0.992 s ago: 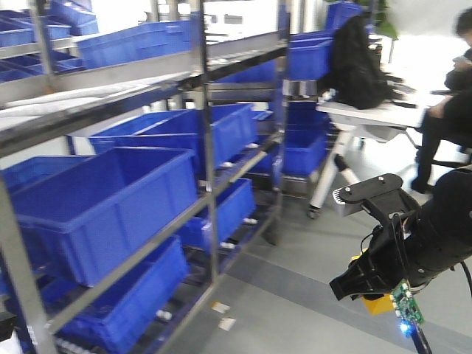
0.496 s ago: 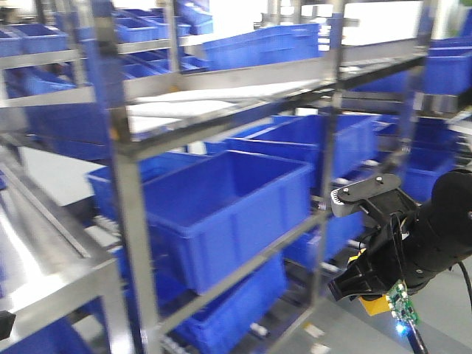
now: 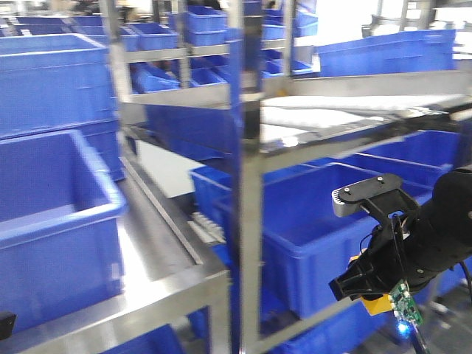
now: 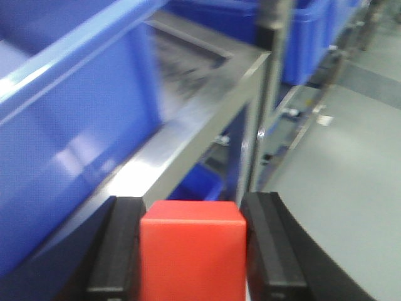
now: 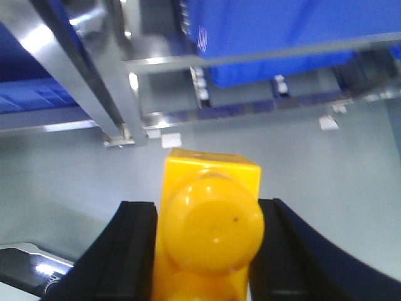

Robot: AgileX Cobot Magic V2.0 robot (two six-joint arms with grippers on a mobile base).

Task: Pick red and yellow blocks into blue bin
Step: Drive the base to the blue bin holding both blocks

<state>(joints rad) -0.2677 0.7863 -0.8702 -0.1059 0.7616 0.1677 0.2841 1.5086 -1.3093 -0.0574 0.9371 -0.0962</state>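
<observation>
My left gripper (image 4: 191, 254) is shut on the red cube (image 4: 191, 248), which sits square between the two black fingers (image 4: 119, 251). My right gripper (image 5: 210, 251) is shut on the yellow studded brick (image 5: 212, 232), studs facing the camera, held above grey floor. In the front view the right arm (image 3: 420, 251) hangs at the lower right with a bit of the yellow brick (image 3: 379, 304) showing under it. The left gripper is out of the front view. The tapered blue bin does not show; only shelf crates are in view.
Steel racks (image 3: 240, 184) with straight-walled blue crates (image 3: 324, 221) fill the front view. A large blue crate (image 3: 51, 221) stands on a steel shelf (image 3: 158, 251) at the left, also beside my left gripper (image 4: 69, 125). A rack post (image 5: 94, 75) stands ahead on grey floor (image 5: 326, 182).
The whole scene has slid to the right in the front view; the person and desk are gone and a new rack with a large crate has come in. Both arms kept their pose.
</observation>
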